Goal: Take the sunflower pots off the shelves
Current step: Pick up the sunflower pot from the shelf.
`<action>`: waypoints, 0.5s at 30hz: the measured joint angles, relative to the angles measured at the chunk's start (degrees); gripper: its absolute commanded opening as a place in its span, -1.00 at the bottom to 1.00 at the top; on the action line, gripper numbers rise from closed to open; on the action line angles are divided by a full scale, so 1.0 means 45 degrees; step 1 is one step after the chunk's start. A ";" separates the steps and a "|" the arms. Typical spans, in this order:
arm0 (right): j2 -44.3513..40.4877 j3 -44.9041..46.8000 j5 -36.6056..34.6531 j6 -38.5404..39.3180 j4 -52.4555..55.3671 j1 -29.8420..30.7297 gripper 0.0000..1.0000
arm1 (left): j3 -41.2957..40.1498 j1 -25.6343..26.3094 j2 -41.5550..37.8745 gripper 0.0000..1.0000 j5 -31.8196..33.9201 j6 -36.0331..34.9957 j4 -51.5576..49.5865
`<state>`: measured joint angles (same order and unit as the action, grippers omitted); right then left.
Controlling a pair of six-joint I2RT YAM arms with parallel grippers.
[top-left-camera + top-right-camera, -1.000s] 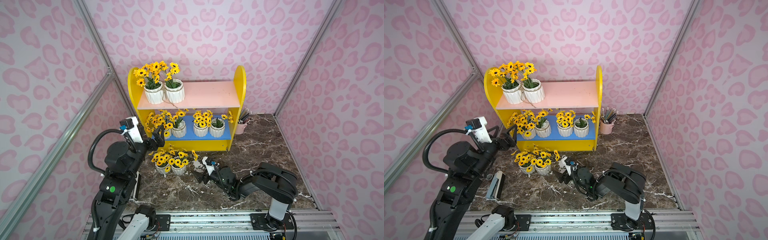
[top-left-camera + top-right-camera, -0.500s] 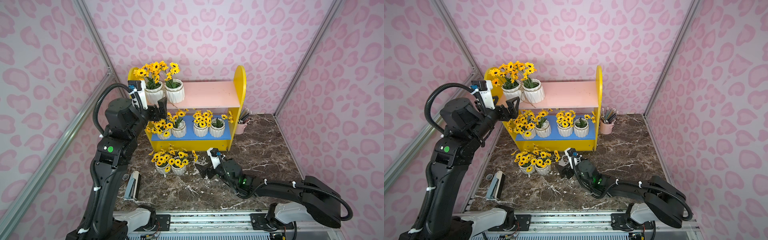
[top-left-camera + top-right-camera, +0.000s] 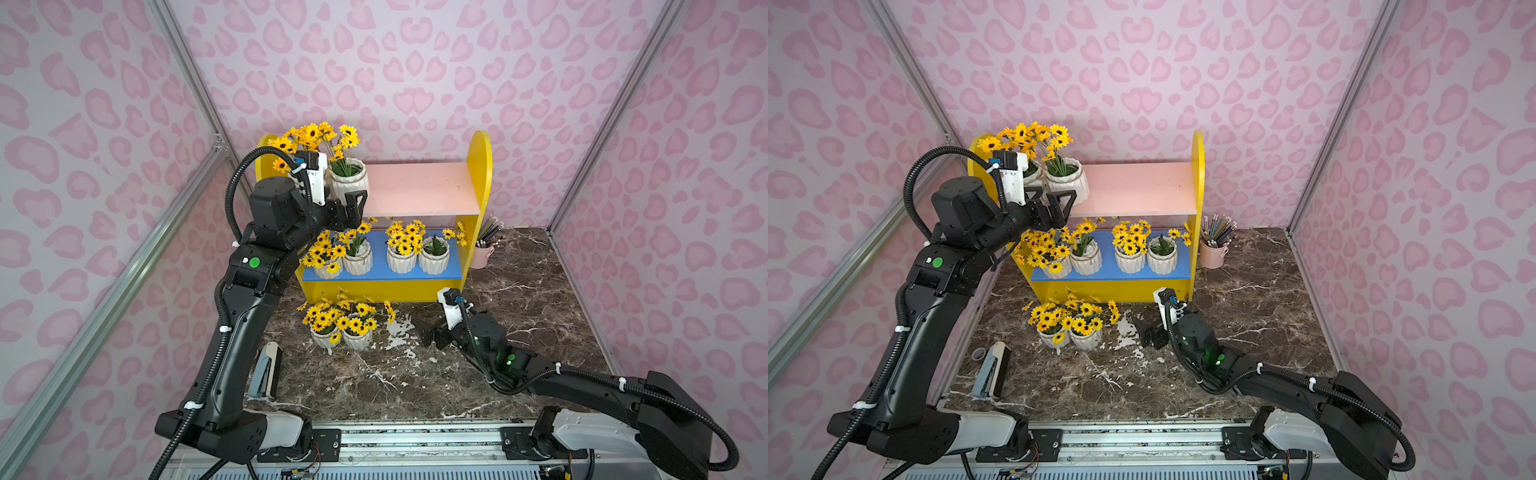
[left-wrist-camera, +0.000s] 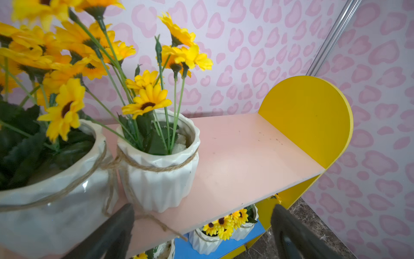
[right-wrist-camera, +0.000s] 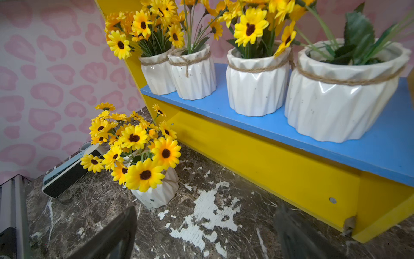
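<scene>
Your left arm is up high, elbow bent, and the left gripper [image 3: 349, 204] is spread wide and empty just in front of two sunflower pots [image 4: 159, 179] on the pink board [image 3: 419, 191] of the shelves [image 3: 480, 166]. Your right arm stretches low over the surface [image 3: 519, 291]. The right gripper [image 3: 428, 332] is also spread and empty, near two pots [image 3: 357, 340] standing there. Four more [image 3: 401, 259] line the blue board [image 3: 380, 274]. That's eight pots, six of them shelved.
</scene>
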<state>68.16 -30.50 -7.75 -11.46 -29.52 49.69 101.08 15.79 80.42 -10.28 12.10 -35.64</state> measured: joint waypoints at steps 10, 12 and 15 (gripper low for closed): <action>-0.0034 0.0170 -0.0117 0.0447 0.0087 -0.0024 0.96 | -0.0617 0.0000 0.0223 0.95 0.1083 0.0413 0.0879; -0.0010 0.0223 -0.0233 0.0554 0.0092 -0.0024 0.96 | -0.0889 0.0000 0.0170 0.95 0.1326 0.0427 0.1190; 0.0029 0.0223 -0.0282 0.0602 0.0092 -0.0039 0.96 | -0.0928 0.0000 0.0296 0.95 0.1535 0.0466 0.1311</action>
<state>68.29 -29.50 -9.02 -8.75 -29.10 49.52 96.90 15.79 81.76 -3.38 14.20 -29.74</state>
